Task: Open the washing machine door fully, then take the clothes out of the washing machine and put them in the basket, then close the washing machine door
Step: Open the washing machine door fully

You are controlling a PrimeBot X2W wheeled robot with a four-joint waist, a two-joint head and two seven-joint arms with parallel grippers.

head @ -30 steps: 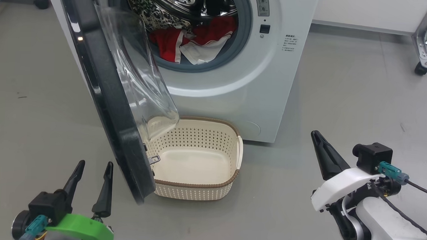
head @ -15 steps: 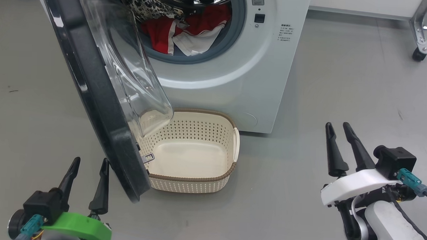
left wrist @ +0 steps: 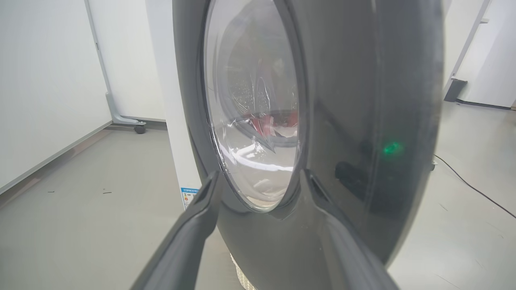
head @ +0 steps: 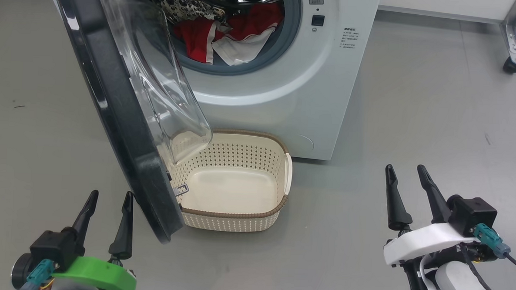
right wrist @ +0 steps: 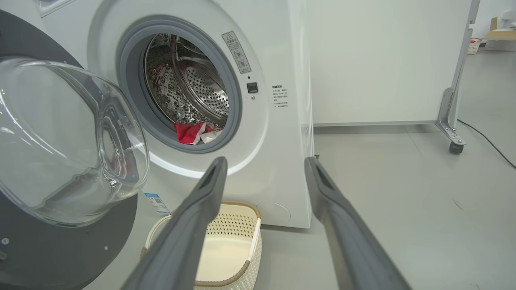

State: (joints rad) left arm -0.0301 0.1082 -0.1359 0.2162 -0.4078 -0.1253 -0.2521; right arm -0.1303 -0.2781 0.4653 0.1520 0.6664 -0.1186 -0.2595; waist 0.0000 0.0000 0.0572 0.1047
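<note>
The washing machine (head: 286, 98) stands ahead with its door (head: 115, 112) swung out toward me, the glass bowl (head: 165, 84) overhanging the basket (head: 237, 214). Red and white clothes (head: 227, 39) lie in the drum's lower opening. The cream basket sits on the floor right in front of the machine, nothing in it. My left gripper (head: 111, 195) is open, just left of the door's lower edge, facing its black outer frame (left wrist: 363, 100). My right gripper (head: 405, 169) is open and holds nothing, well right of the basket, pointing at the machine (right wrist: 262, 133) and the clothes (right wrist: 193, 133).
A dark patterned cloth (head: 181, 2) hangs in the upper left of the drum. A metal frame leg on a caster (head: 512, 64) stands at the far right, with a cable (right wrist: 487, 141) on the floor near it. Grey floor spreads to either side.
My right gripper has gone from shut to open and drawn back toward me. The head camera shifted slightly. The left gripper and the door have not moved.
</note>
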